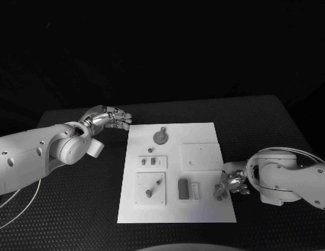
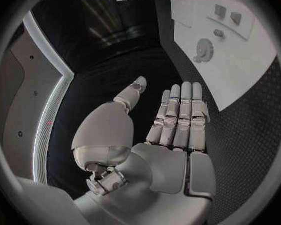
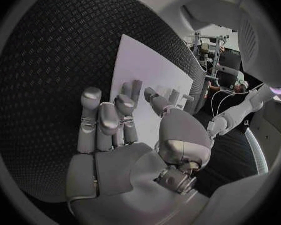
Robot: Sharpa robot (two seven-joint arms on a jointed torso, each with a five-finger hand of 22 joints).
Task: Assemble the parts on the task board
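At bench (image 1: 71,209) centre lies the task board (image 1: 208,209), its parts (image 1: 160,137) untouched. Left hand (image 1: 108,118) at ten o'clock and right hand (image 1: 230,184) at four flank it, fingers spread, empty, apparently ready to reach.

Low parts (image 1: 160,137) across task board (image 1: 208,212)

The task board (image 1: 176,209) lies mid-counter (image 1: 71,214). On it, a gear-shaped part (image 1: 160,138) sits far, a block-shaped part (image 1: 183,189) near. The left hand (image 1: 108,118) is at its far-left corner, the right hand (image 1: 230,184) at its right edge.
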